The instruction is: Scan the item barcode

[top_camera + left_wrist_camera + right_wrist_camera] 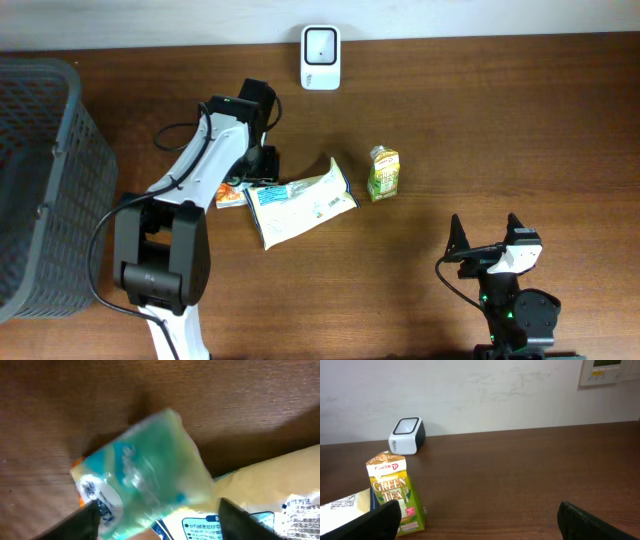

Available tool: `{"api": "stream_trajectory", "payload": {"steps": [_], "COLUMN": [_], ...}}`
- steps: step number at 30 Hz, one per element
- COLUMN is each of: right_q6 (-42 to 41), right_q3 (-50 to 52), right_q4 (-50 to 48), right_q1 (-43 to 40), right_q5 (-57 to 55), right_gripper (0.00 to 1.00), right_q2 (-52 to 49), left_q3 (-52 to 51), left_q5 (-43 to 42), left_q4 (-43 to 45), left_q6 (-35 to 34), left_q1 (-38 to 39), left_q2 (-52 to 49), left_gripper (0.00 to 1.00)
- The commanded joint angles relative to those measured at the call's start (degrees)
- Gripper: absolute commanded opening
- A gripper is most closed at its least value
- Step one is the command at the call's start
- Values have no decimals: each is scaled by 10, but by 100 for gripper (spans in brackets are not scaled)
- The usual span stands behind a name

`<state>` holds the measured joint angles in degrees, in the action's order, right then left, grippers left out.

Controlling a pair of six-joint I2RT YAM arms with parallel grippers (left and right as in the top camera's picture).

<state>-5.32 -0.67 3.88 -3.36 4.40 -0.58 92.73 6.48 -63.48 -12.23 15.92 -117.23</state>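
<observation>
teal packet (140, 465), well apart from the scanner (320, 45), looks unscanned; your left end effector (157, 505) holds it (right end effector (479, 510) open).

Blurred green packet (145, 470) above wooden table (60, 400); cream bag (270, 480) beside

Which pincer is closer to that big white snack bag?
Left. The left pincer hovers at the left end of the snack bag; the right pincer sits far off, beyond the green tea carton.

Bare table (330, 130) between scanner (320, 45) and pouch (300, 205) — 1 green tea carton (383, 173) stands right; basket (40, 180) walls left.
</observation>
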Motion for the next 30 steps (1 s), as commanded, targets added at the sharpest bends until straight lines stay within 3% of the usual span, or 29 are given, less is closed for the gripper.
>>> {"api": "stream_trajectory", "payload": {"steps": [1,3,5,8,12,16,30], "right_q6": [4,4,4,4,4,4,4], "right_q3": [3,3,3,3,3,3,3], "right_q4": [1,1,1,1,1,1,2], "right_q1": [-4,-4,-4,-4,-4,-4,-4], "right_q5": [-1,-1,-1,-1,-1,-1,-4], "right_gripper": [99,99,99,99,99,99,99], "right_q2": [4,4,4,4,4,4,4], "left_q3": [50,115,153,188,188,188,188], "left_q5": [3,13,40,148,159,158,158], "left_q4": [-40,-58,-51,-53,-63,-89,-97], "left_q6": [3,3,4,3,4,3,3], "left_q1": [2,2,0,-29,-169,-255,-256], "left_q2": [15,77,133,250,351,354,354], "left_gripper": [88,91,100,99,99,99,99]}}
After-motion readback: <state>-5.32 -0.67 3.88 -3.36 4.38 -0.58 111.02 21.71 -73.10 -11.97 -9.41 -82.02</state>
